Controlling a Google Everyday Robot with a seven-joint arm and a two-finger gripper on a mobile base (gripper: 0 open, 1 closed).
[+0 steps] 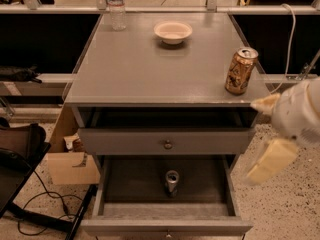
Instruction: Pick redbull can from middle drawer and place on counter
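Observation:
The redbull can (172, 181) stands upright on the dark floor of the middle drawer (165, 225), near its centre. The drawer is pulled out below the topmost drawer (167, 142), which is slightly open. The counter (150, 69) is the grey top of the cabinet. My gripper (255, 141) is at the right side of the cabinet, level with the top drawer. Its two cream fingers (272, 160) are spread apart with nothing between them. It is to the right of and above the redbull can, not touching it.
A wider gold-orange can (240, 70) stands near the counter's right front corner, just above my gripper. A white bowl (173, 32) and a clear water bottle (116, 6) stand at the back. A cardboard box (70, 164), a black chair (20, 154) and cables lie left.

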